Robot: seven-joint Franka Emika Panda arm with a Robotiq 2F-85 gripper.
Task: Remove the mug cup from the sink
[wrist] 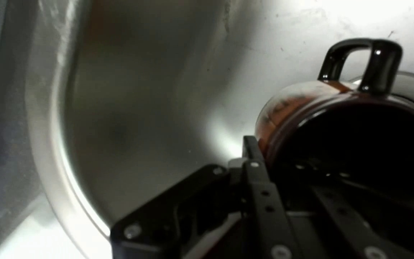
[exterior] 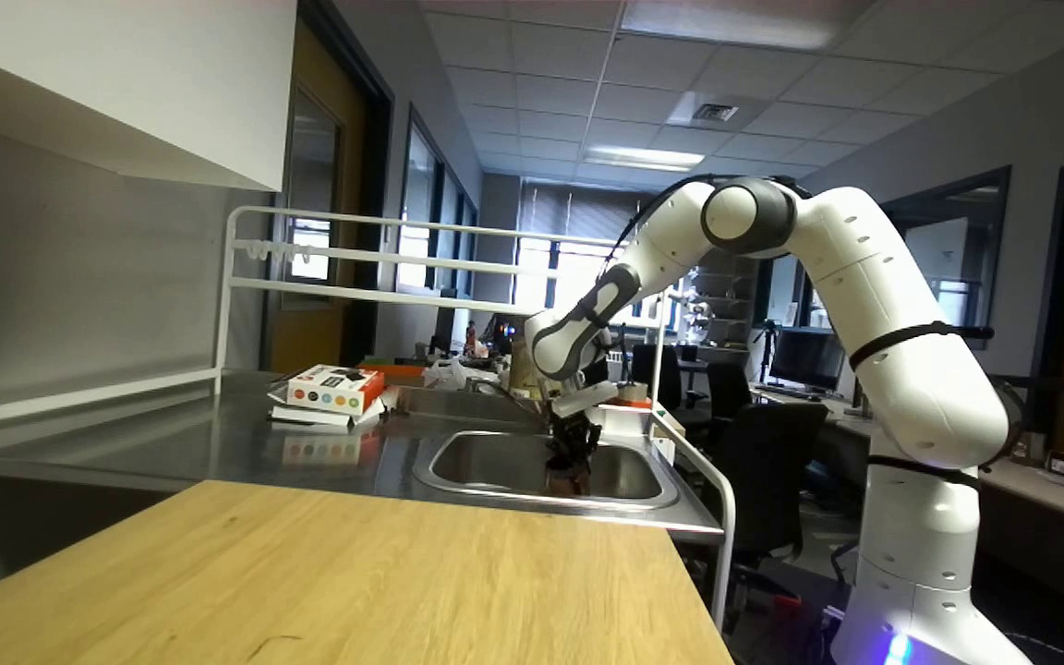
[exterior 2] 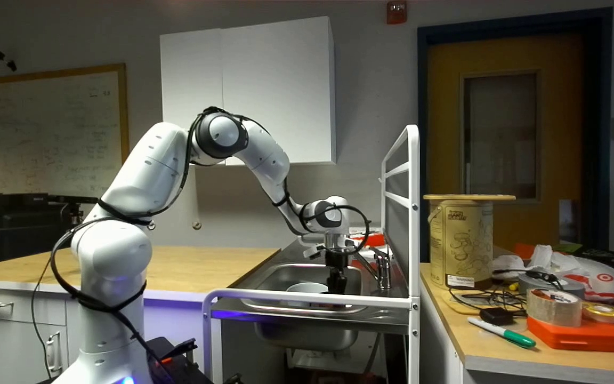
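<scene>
Wrist view: gripper (wrist: 282, 163) lower right, one finger along outside of mug cup (wrist: 350, 115), other lost in dark at its opening; can't tell if clamped. Mug cup's right of frame, inside sink (wrist: 131, 118). Far back, exterior view: door (exterior 2: 563, 138), upper right.

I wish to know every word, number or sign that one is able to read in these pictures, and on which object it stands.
"WARNING": on the white label of the tan tub, in an exterior view.
Red ring-and-dot sign, without words: on the white plastic bag.
Too small or blurred to read: the tub's other print, the lettering on the mug cup, the print on the white-and-red box, the writing on the whiteboard.
</scene>
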